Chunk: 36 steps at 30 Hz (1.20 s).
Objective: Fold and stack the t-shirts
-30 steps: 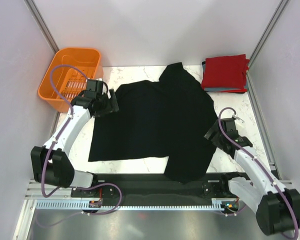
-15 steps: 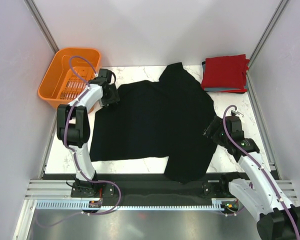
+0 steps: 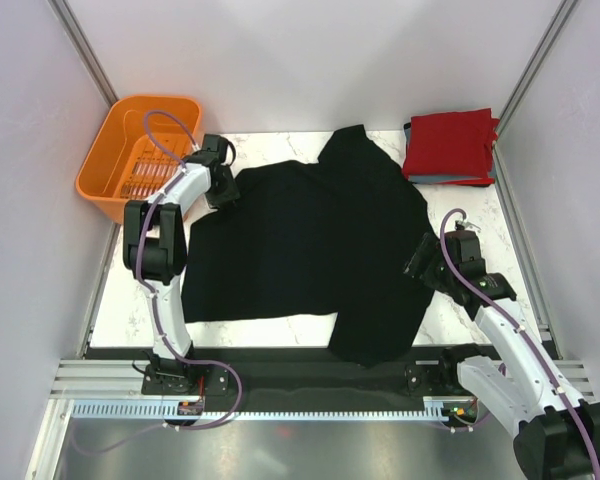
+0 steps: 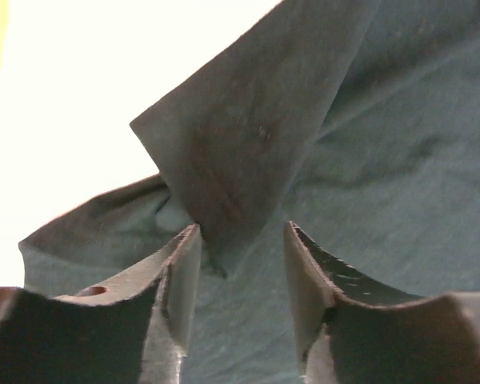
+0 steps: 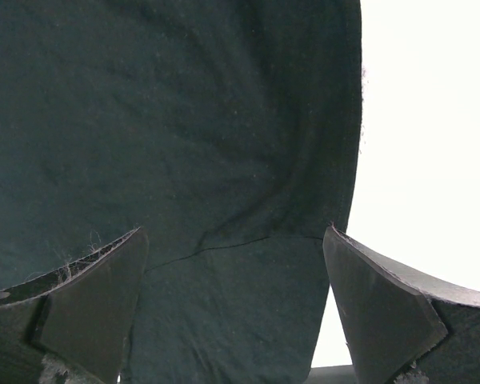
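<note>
t-shirt edge at spread right pincer

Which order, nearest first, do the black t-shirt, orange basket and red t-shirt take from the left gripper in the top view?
1. The black t-shirt: its corner sits at the left gripper.
2. The orange basket: just left of it.
3. The red t-shirt: folded, far right corner.

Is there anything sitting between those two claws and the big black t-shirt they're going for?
Nothing visible does. The left gripper is right at the large black cloth t-shirt, with a raised flap of its corner reaching in between the open jaws. The right gripper hangs open directly over the shirt's right edge.
</note>
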{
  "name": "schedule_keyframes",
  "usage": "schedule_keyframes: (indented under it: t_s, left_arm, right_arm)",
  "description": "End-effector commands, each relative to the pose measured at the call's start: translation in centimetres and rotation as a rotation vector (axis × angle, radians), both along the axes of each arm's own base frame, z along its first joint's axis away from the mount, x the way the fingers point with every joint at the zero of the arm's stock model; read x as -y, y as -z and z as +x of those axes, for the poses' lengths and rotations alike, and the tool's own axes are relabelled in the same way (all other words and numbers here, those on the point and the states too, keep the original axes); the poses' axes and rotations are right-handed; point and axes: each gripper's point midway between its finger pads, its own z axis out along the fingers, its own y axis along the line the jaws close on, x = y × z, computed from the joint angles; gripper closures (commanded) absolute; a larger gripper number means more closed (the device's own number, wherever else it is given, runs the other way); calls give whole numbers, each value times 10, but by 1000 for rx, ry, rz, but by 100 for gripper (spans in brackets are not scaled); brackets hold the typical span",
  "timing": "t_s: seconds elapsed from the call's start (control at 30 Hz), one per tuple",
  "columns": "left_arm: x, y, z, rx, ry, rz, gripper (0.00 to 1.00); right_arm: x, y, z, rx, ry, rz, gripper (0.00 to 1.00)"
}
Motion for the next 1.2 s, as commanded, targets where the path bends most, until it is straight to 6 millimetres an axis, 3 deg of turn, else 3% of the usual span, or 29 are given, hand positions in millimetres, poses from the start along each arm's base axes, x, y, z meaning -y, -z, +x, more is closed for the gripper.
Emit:
schedule_keyframes:
  t_s: [0.0,0.07,0.1,0.2,0.23,0.3,0.33,0.37,0.43,0.5,0.6,0.67,0.8,0.9,0.93,0.97,1.0,1.03,1.1,1.13,1.17]
  left_arm:
    - [-2,-10,27,72,-43,4,53]
    - [-1,-13,37,87,-30,3,75]
    - [0,-15,41,93,-22,3,98]
    - [-4,-34,56,135,-11,31,98]
    - [-8,-59,69,192,-19,48,98]
    - [-28,-84,78,238,-58,151,98]
    - [-36,-111,89,302,-91,184,97]
    - [-51,-124,92,329,-130,234,92]
    - [-59,-149,99,377,-149,255,49]
    - [-66,-158,96,380,-179,281,12]
    - [-72,-163,74,355,-235,273,6]
    - [-66,-147,58,306,-214,230,6]
    - [-57,-146,18,271,-182,199,8]
    - [-49,-142,-20,237,-132,184,9]
    - [-42,-119,-40,172,-98,168,9]
    - [-40,-131,-54,202,-98,146,9]
    - [-38,-126,-66,189,-96,130,10]
    - [-34,-105,-88,135,-89,107,10]
    - [-33,-112,-112,165,-95,77,10]
    - [-36,-94,-129,125,-91,86,10]
    - [-39,-91,-137,125,-91,95,9]
  right_arm:
    - [-4,-15,7,42,-29,5,2]
    - [-4,-15,8,40,-33,2,2]
    - [-4,-14,8,38,-33,-1,2]
    - [-4,-14,8,38,-36,-2,2]
    - [-5,-14,8,34,-37,1,2]
    - [-6,-14,8,37,-43,5,2]
    - [-6,-15,8,39,-47,7,2]
    - [-8,-15,8,39,-54,9,2]
    - [-9,-15,7,39,-65,15,2]
    - [-11,-16,8,46,-71,21,2]
    - [-15,-16,6,48,-90,37,2]
    - [-21,-16,5,44,-116,58,2]
    - [-28,-15,5,35,-157,82,2]
    - [-37,-20,7,35,-182,118,2]
    - [-40,-22,9,38,-182,135,2]
    - [-42,-23,10,38,-185,146,2]
    - [-46,-24,9,35,-196,158,2]
    - [-48,-23,9,25,-190,167,2]
    - [-49,-19,5,-12,-181,165,2]
    - [-48,-16,4,-29,-168,138,2]
    - [-49,-11,-1,-61,-156,132,2]
